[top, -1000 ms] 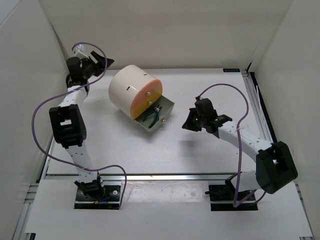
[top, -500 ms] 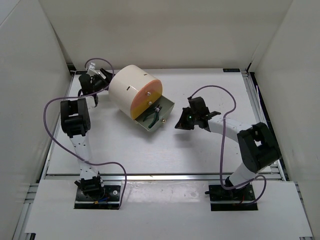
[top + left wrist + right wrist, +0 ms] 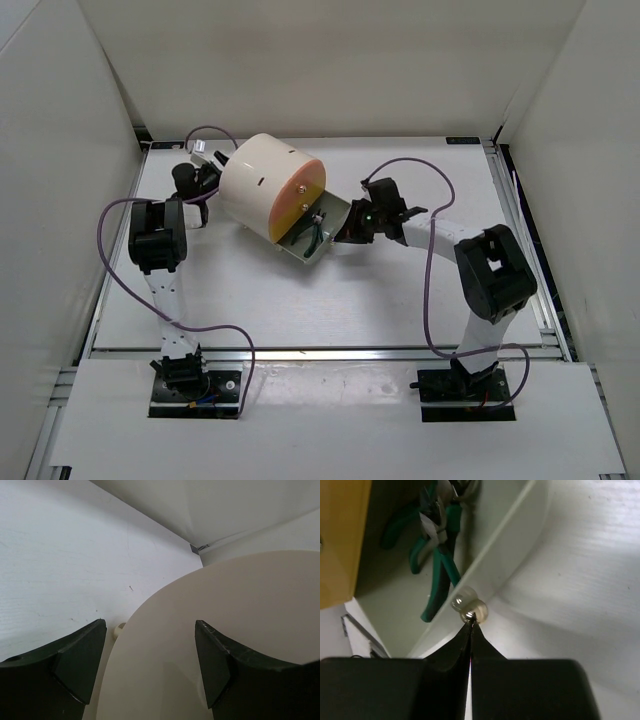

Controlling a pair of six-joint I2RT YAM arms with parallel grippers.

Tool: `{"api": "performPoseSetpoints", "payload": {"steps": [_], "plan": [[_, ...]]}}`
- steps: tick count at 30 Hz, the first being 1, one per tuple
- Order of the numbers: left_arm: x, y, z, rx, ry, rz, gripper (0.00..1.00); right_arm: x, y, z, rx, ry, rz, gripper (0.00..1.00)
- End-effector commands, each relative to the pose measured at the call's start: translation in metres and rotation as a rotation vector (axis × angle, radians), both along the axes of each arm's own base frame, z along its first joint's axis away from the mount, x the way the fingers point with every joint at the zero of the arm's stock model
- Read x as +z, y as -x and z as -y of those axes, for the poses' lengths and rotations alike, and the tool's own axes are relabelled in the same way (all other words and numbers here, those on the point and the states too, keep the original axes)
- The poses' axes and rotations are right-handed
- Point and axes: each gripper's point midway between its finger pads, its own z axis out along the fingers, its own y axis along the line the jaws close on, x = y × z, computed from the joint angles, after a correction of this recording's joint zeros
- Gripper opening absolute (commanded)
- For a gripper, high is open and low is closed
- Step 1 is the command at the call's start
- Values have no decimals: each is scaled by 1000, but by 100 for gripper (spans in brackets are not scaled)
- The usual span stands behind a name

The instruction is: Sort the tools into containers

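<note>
The cream drum cabinet [image 3: 262,180] lies on its side, its peach face [image 3: 303,193] turned toward the right arm. One grey-green drawer [image 3: 318,240] stands pulled out, with green-handled pliers and cutters [image 3: 438,562] lying inside it. My right gripper [image 3: 471,622] is shut, its tips touching the drawer's shiny knob [image 3: 471,611] with nothing between the fingers; from above the right gripper [image 3: 343,231] sits at the drawer's front. My left gripper [image 3: 150,647] is open, its fingers [image 3: 80,660] spread before the drum's cream back [image 3: 235,610]; from above the left gripper [image 3: 207,172] is behind the drum.
White walls enclose the table [image 3: 400,290] on the left, back and right. A purple cable [image 3: 432,250] loops off the right arm, and another cable [image 3: 105,225] off the left. A small cream foot [image 3: 119,628] peeks from under the drum.
My right arm has swung left, bringing its shut tips up to the drawer knob. The left arm has come down and right to the drum's back, jaws still open.
</note>
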Motion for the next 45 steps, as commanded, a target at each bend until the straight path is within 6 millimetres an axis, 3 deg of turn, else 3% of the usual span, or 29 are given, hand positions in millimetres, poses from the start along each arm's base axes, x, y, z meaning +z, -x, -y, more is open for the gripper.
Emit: {"api": "performPoseSetpoints", "payload": {"steps": [1,6,15,20,30,32,33,36,38,39,40,41,42,43,44,45], "plan": [[12,10,16,-56,-2,52,82,20,-18,-19,44,-67,51,0],[9,17,26,-87,-4,46,82,18,-23,-34,73,-108,28,0],[0,33,48,-127,-10,32,80,33,-28,-64,126,-157,52,0],[-2,37,49,-140,-17,32,80,37,-32,-81,171,-200,38,0],[-6,47,52,-184,-26,16,80,43,-45,-91,187,-232,37,0],[-10,49,48,-186,-35,0,81,45,-43,-84,159,-213,38,0],[-4,50,41,-179,-30,3,99,43,-43,-77,149,-188,45,1],[6,52,7,-119,-38,-19,99,48,-38,-45,74,-118,58,15],[23,51,-21,-67,-80,-15,99,56,-36,-16,7,-60,82,30],[29,47,-33,-29,-104,-20,99,55,-42,4,-53,-8,99,46],[36,45,-45,-3,-152,-2,99,70,-41,16,-79,17,139,55],[48,49,-62,44,-169,-46,99,67,-36,34,-111,78,115,65],[63,40,-77,105,-207,-34,99,70,-44,58,-169,149,156,79],[84,40,-89,140,-266,2,99,79,-38,74,-195,189,152,84],[80,46,-102,175,-286,-81,99,82,-39,87,-217,221,159,87],[100,43,-111,206,-325,-58,99,85,-42,107,-247,266,171,89]]}}
